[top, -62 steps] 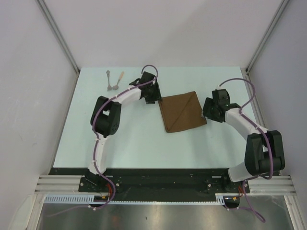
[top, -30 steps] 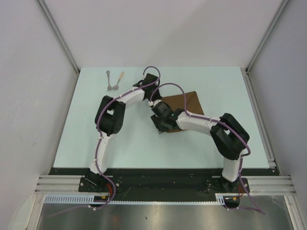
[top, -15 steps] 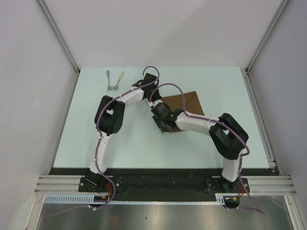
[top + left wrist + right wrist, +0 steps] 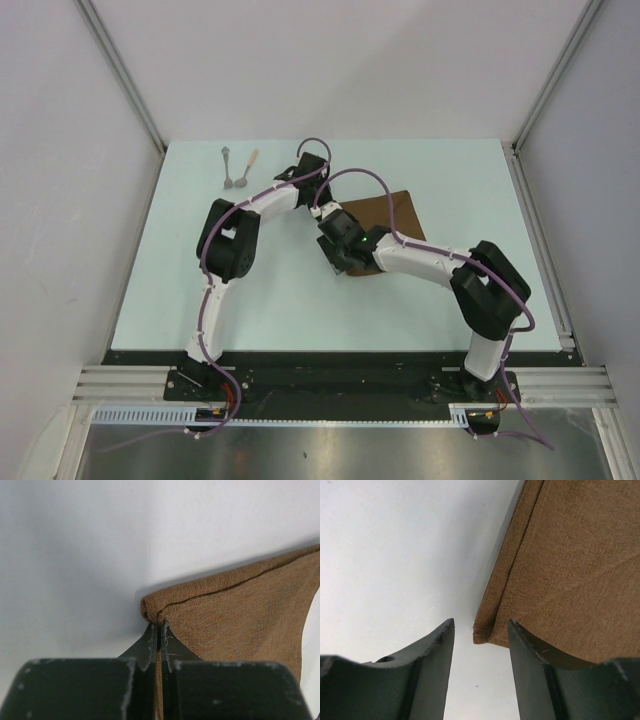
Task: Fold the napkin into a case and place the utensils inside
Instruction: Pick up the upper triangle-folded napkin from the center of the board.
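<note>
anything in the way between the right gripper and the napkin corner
Nothing visible. The right gripper is open, its jaws either side of the napkin corner, with only table showing between them. The left gripper is shut on another corner.

Centre crowded, table edges open.
Both arms meet at the left edge of the napkin (image 4: 398, 213): left gripper (image 4: 320, 203) pinched on its far-left corner, right gripper (image 4: 340, 262) at the near-left corner, jaws apart around it. Right arm (image 4: 420, 262) lies over the napkin's near side and blocks approach from there. Utensils (image 4: 238, 168) sit far left, apart from the left arm (image 4: 265, 205). Bare table (image 4: 470, 175) lies far right and near left. Walls (image 4: 330, 70) close three sides.
</note>
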Robot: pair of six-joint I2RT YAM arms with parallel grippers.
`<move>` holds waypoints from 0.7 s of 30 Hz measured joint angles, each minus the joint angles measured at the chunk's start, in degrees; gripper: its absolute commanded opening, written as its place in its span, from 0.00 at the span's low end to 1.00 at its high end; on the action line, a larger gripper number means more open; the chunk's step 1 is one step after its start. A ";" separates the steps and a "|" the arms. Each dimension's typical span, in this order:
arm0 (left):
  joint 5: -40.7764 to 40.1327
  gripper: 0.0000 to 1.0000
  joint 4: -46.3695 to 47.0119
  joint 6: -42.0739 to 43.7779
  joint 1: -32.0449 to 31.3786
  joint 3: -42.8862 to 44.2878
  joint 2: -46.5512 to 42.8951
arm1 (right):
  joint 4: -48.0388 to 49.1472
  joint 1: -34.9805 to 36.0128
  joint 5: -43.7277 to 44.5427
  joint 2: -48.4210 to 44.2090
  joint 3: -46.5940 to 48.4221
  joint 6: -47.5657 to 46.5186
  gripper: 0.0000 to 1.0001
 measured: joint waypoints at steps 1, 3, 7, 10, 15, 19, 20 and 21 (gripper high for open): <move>0.02 0.00 0.00 0.00 0.00 0.00 0.00 | 0.00 -0.07 -0.07 0.04 -0.09 -0.07 0.49; 0.04 0.00 0.00 0.00 0.02 0.00 0.00 | 0.04 -0.28 -0.26 0.48 -0.22 -0.15 0.46; 0.15 0.00 0.02 0.00 0.07 0.00 0.02 | 0.09 -0.42 -0.68 2.29 -0.28 -0.20 0.43; 0.33 0.00 0.02 -0.02 0.11 0.00 0.04 | 0.11 -0.46 -0.92 3.61 -0.52 -0.17 0.44; 0.57 0.00 0.07 -0.04 0.17 0.00 0.07 | 0.87 -0.48 -0.87 5.42 -1.40 -0.20 0.44; 0.98 0.00 0.17 -0.09 0.28 -0.02 0.07 | 2.23 -0.46 -0.20 6.40 -1.31 -0.15 0.36; 1.07 0.00 0.17 -0.11 0.33 -0.02 0.09 | 2.47 -0.44 0.04 6.56 -1.29 -0.11 0.30; 1.18 0.00 0.22 -0.09 0.37 -0.04 0.09 | 2.69 -0.39 0.24 6.69 -1.27 -0.15 0.25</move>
